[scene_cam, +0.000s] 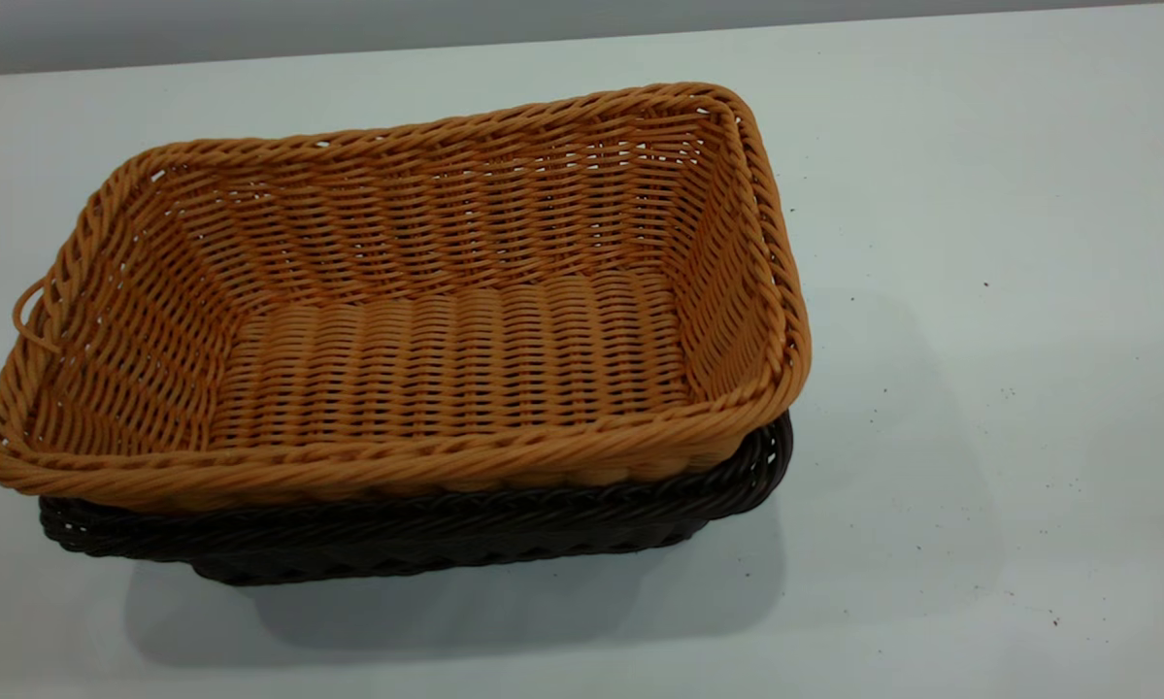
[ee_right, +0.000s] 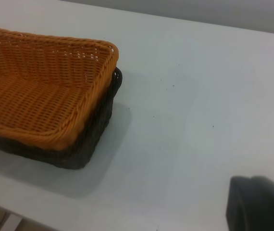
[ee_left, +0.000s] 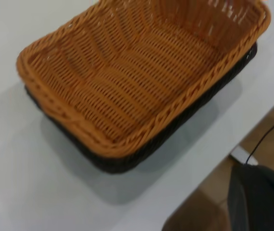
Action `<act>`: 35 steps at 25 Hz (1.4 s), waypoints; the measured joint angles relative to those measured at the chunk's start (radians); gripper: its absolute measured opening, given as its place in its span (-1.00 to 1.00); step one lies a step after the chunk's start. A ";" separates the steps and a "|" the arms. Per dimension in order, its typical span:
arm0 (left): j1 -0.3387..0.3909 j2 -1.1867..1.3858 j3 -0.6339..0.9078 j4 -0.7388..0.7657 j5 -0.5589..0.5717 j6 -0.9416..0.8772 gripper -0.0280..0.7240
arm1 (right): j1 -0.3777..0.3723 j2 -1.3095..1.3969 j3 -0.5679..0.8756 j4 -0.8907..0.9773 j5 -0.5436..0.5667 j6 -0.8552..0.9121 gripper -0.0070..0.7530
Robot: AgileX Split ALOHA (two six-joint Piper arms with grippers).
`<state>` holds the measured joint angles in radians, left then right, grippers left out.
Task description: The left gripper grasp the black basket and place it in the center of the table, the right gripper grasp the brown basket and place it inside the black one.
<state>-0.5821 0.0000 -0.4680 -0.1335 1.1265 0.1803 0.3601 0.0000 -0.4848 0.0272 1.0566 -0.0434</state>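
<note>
The brown basket (scene_cam: 446,359) sits nested inside the black basket (scene_cam: 397,539), whose dark rim and base show below it along the near side. The pair stands on the white table (scene_cam: 980,291), left of the middle in the exterior view. Neither arm appears in that view. In the left wrist view the nested brown basket (ee_left: 137,82) and black basket (ee_left: 122,163) lie well away from a dark part of my left gripper (ee_left: 262,199). In the right wrist view the brown basket (ee_right: 36,96) and black basket (ee_right: 91,139) lie far from a dark part of my right gripper (ee_right: 259,204). Nothing is held.
The table edge (ee_left: 209,168) runs close to the left gripper, with brown floor and a thin black cable (ee_left: 267,134) beyond it. Small dark specks (scene_cam: 1004,393) dot the table to the right of the baskets. A grey wall (scene_cam: 251,29) backs the table.
</note>
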 joint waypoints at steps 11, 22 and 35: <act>0.000 0.000 0.017 0.001 -0.045 -0.001 -0.93 | 0.000 0.000 0.000 0.000 0.000 0.000 -0.98; 0.034 0.000 0.016 0.001 -0.043 0.000 -0.93 | 0.000 0.000 0.000 0.000 0.000 0.000 -0.98; 0.492 0.000 0.016 0.001 -0.043 0.002 -0.93 | -0.036 0.000 0.000 0.001 0.000 -0.001 -0.98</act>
<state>-0.0905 0.0000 -0.4520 -0.1325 1.0835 0.1820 0.3242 0.0000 -0.4848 0.0285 1.0566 -0.0440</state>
